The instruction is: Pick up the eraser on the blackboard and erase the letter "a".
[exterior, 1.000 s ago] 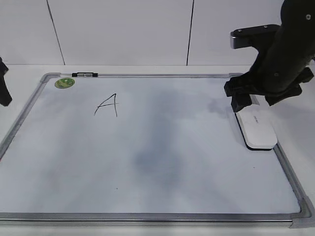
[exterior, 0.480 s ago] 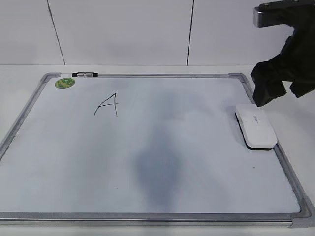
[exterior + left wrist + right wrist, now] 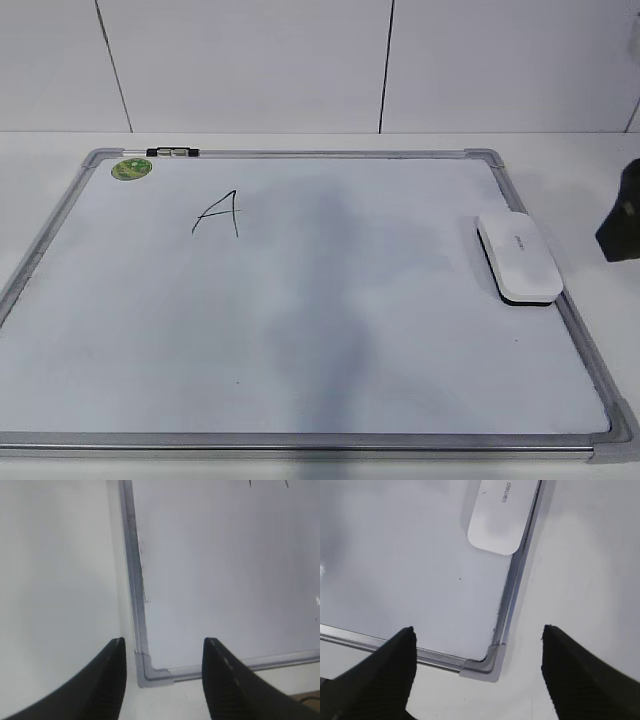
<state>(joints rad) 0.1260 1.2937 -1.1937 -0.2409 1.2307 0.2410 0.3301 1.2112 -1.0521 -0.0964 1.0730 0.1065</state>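
Observation:
The white eraser (image 3: 519,258) lies flat on the blackboard, a white board with a grey frame (image 3: 300,153), by its right edge. It also shows in the right wrist view (image 3: 495,520). A black capital "A" (image 3: 217,213) is drawn upper left, near the green sticker (image 3: 131,168). No lowercase "a" shows on the board. My right gripper (image 3: 477,628) is open and empty above the board's near right corner (image 3: 487,666). Only a dark part of the right arm (image 3: 624,225) shows at the exterior view's right edge. My left gripper (image 3: 162,642) is open and empty above the near left corner (image 3: 150,672).
The board lies on a white table (image 3: 590,170) before a white panelled wall. A small clip (image 3: 172,152) sits on the top frame. Faint grey shadows or reflections cover the board's middle (image 3: 320,300).
The right arm has drawn back to the right, away from the eraser, and almost left the exterior view. The left arm's tip at the left edge has gone. The eraser has not moved.

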